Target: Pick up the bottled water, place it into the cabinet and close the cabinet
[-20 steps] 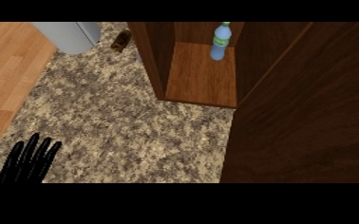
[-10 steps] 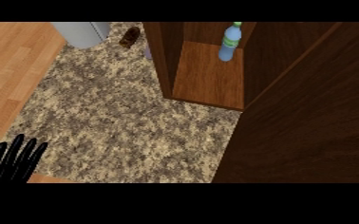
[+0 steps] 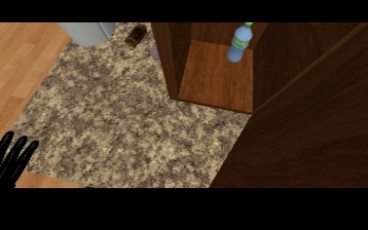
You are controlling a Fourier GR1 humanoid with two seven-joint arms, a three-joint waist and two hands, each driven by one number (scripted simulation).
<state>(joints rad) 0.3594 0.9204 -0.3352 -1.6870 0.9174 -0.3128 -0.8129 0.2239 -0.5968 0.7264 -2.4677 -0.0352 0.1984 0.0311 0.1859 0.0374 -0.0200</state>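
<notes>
Since the bottled water already stands upright on the cabinet shelf, toward its back, we judge that the step in hand is closing the cabinet. From the head view, the door fills the right side, swung open toward us, its dark panel running from the upper right down to the lower edge. To do this well we would push on the door's face near its free edge and swing it round without sweeping across the shelf, so the bottle keeps its footing.

Our left hand rests at the lower left edge, fingers straight and slightly spread, holding nothing. Our right hand does not show.

On the speckled counter, a grey container and a small brown object sit at the far edge, well apart from the door's path.
</notes>
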